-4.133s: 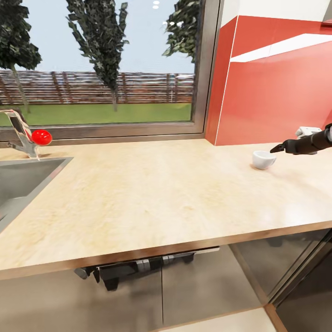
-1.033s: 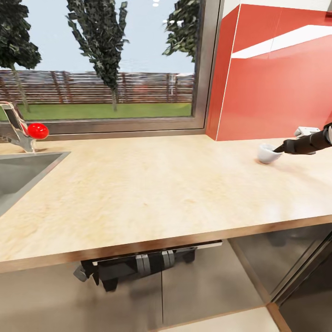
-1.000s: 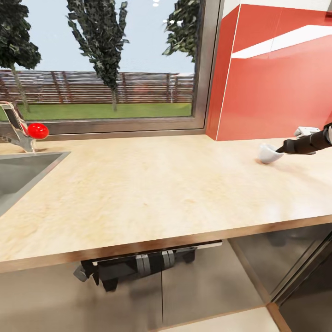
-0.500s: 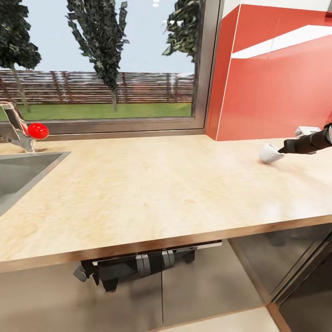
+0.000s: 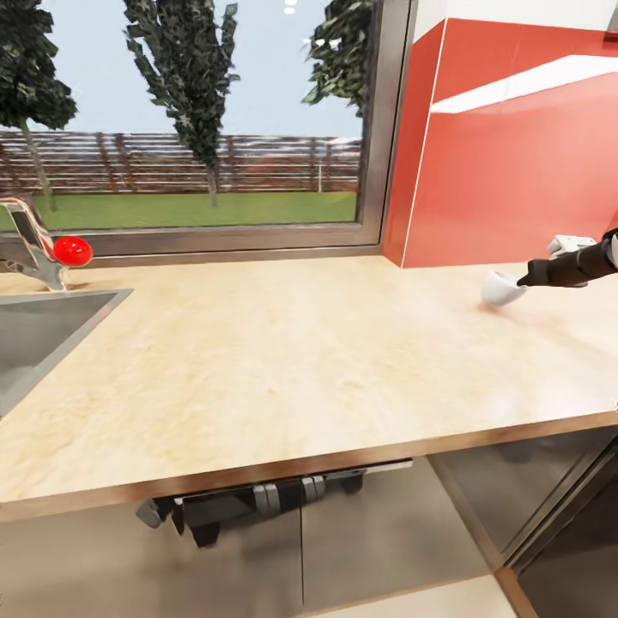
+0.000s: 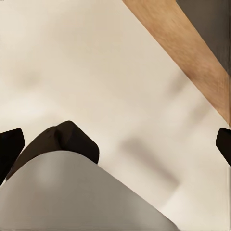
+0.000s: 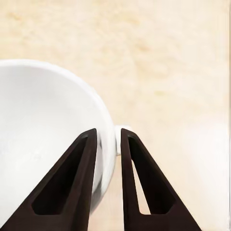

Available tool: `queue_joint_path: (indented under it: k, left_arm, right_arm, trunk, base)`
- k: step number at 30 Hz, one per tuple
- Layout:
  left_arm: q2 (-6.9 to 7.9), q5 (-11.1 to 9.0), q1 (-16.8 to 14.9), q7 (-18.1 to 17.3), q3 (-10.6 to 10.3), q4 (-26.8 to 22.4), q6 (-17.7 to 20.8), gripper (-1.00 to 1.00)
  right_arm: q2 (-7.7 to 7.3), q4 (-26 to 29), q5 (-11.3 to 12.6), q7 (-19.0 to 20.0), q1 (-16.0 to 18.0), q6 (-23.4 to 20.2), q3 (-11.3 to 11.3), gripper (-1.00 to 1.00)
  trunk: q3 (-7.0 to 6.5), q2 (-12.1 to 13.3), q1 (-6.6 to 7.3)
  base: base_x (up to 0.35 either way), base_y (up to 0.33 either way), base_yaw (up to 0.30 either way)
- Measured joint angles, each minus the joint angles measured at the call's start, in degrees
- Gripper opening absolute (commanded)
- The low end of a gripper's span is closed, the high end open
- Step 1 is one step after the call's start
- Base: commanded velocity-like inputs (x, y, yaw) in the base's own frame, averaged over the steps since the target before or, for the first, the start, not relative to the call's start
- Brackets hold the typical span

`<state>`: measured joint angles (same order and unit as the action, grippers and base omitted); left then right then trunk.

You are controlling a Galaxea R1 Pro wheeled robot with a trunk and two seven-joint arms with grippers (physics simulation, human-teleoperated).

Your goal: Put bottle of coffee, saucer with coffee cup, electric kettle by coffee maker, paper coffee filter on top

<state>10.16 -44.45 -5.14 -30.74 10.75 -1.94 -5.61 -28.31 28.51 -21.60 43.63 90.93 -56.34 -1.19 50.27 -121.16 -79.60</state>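
Over on the robot's left, a steel sink is sunk into the counter, with a tap and a red ball-like thing just behind it. A wide window runs along the back edge, and a red wall panel rises at the right rear. Between the sink and the far right the light-wood counter lies bare, so nothing stands in the way across its middle. Its front edge runs across the lower part of the head view, with grey glossy cabinet fronts under it and part of the robot's dark base showing below the overhang.

The coffee cup sits near the right rear of the counter, tilted, close to the red panel. The right hand reaches in from the right and meets the cup's rim. In the right wrist view its two dark fingers stand only narrowly apart, with the cup's wall pinched between them, one finger inside the bowl and one outside.

The left wrist view shows pale blurred surface and a brown strip; whether the left hand is spread or closed cannot be told.
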Motion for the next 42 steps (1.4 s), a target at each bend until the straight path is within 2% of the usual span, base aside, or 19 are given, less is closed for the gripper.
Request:
queue_joint_path:
  k: [9,13,15,18,20,22,24,25,27,30,34,39,40,41,42]
  left_arm:
    - [-0.05,0.0,0.0,-0.03,-0.03,0.0,0.0,1.0]
    - [-0.06,0.0,0.0,-0.05,-0.13,0.0,0.0,1.0]
    - [-0.06,0.0,0.0,-0.05,-0.18,0.0,0.0,1.0]
    - [-0.06,0.0,-0.01,-0.03,-0.15,0.01,0.0,1.0]
    - [-0.06,0.0,0.0,-0.01,-0.14,0.0,0.0,1.0]
    - [-0.06,0.0,0.0,0.02,-0.13,0.0,0.0,1.0]
    - [-0.06,0.0,0.0,0.02,-0.12,0.0,0.0,1.0]
    - [-0.06,0.0,0.0,0.02,-0.12,0.0,0.0,1.0]
    - [-0.06,0.0,0.0,0.03,-0.13,0.0,0.0,1.0]
    - [-0.06,0.0,0.0,-0.02,-0.13,0.0,0.0,1.0]
    - [-0.06,0.0,0.0,-0.05,-0.13,0.0,0.0,1.0]
    - [-0.06,0.0,0.0,-0.06,-0.05,0.0,0.0,1.0]
    - [-0.06,0.0,0.0,-0.04,-0.05,0.0,0.0,1.0]
    - [-0.06,0.0,0.0,-0.03,-0.04,0.0,0.0,1.0]
    - [-0.06,0.0,0.0,-0.04,-0.04,0.0,0.0,1.0]
  right_arm:
    - [0.03,0.13,-0.14,0.0,0.0,-0.07,0.15,-1.0]
    - [0.66,0.63,-0.29,-0.45,0.0,-0.09,0.35,-1.0]
    - [1.54,1.17,-0.17,-1.83,0.0,-0.18,0.42,-1.0]
    - [4.26,4.15,-0.48,-4.59,0.0,-0.44,0.48,-1.0]
    - [4.98,5.07,-1.24,-5.08,0.0,-0.41,0.68,-1.0]
    - [5.99,7.32,-2.41,-5.6,0.0,-0.5,2.29,-1.0]
    - [6.33,9.26,-2.71,-5.72,0.0,-0.57,3.78,-1.0]
    - [6.4,9.96,-2.89,-5.76,-0.01,-0.56,4.48,-1.0]
    - [6.56,12.39,-2.96,-5.75,-0.01,-0.64,7.89,-1.0]
    - [6.63,14.39,-3.04,-5.69,-0.01,-0.7,10.1,-1.0]
    - [6.66,15.97,-3.07,-5.44,-0.02,-0.69,12.22,-1.0]
    - [6.66,16.23,-2.91,-5.0,-0.02,-0.63,12.61,-1.0]
    - [6.66,16.24,-2.81,-4.26,-0.02,-0.67,12.64,-1.0]
    - [6.62,16.26,-2.51,-0.39,-0.02,-0.84,12.67,-1.0]
    - [6.6,16.29,-3.13,0.2,-0.02,-0.6,12.65,-1.0]
  trunk:
    - [-1.62,3.61,1.98]
    - [-2.33,5.21,2.86]
    - [-2.69,6.02,3.29]
    - [-3.23,7.22,3.95]
    - [-3.59,8.02,4.39]
    - [-3.95,8.82,4.83]
    - [-4.31,9.62,5.27]
    - [-4.49,10.03,5.49]
    - [-4.5,10.04,5.5]
    - [-4.5,10.04,5.5]
    - [-4.49,10.04,5.5]
    - [-4.49,10.04,5.5]
    - [-4.49,10.04,5.5]
    - [-4.49,10.04,5.5]
    - [-4.49,10.04,5.49]
  base:
    - [0.0,0.0,0.0]
    - [0.0,0.0,0.0]
    - [0.0,0.0,0.0]
    - [0.0,0.0,0.0]
    - [0.0,0.0,0.0]
    - [0.0,0.0,0.0]
    - [0.0,0.0,0.0]
    - [0.0,0.0,0.0]
    - [0.0,0.0,0.0]
    - [0.0,0.0,0.0]
    - [0.0,0.0,0.0]
    - [0.0,0.0,0.0]
    - [-0.007,0.0,0.0]
    - [-0.051,0.0,0.0]
    - [-0.127,0.0,0.0]
